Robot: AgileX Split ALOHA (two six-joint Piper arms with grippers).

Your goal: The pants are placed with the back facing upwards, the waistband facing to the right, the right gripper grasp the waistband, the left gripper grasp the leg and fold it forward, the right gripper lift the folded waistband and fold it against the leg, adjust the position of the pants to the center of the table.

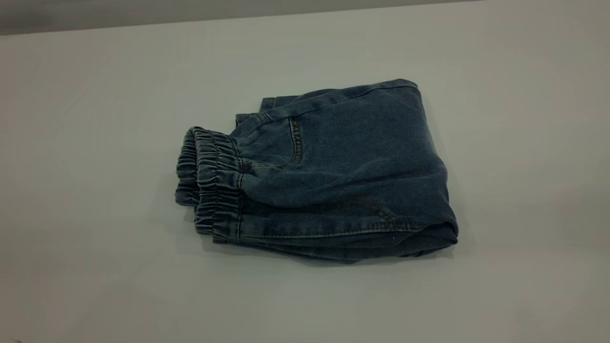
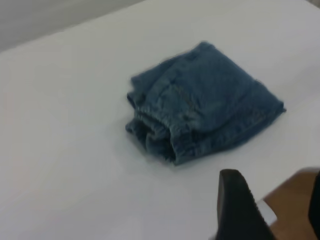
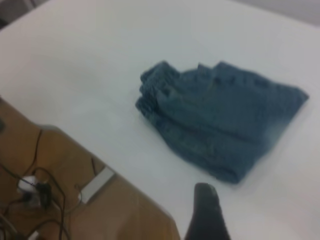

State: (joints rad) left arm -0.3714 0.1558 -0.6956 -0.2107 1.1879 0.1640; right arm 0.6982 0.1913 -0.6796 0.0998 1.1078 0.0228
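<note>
Shorts (image 1: 333, 176) folded in a compact bundle, lying flat near mid surface (image 1: 95, 119). Waistband (image 1: 209, 186) doubled at exterior-view left, pocket seam up. Two fingers of left gripper (image 2: 240, 205) & one of right gripper (image 3: 207, 212) visible, well clear of cloth; jaws: can't tell.

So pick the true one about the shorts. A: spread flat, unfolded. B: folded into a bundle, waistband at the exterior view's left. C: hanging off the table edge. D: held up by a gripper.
B: the pants lie folded on the table, waistband leftward, no gripper touching.
</note>
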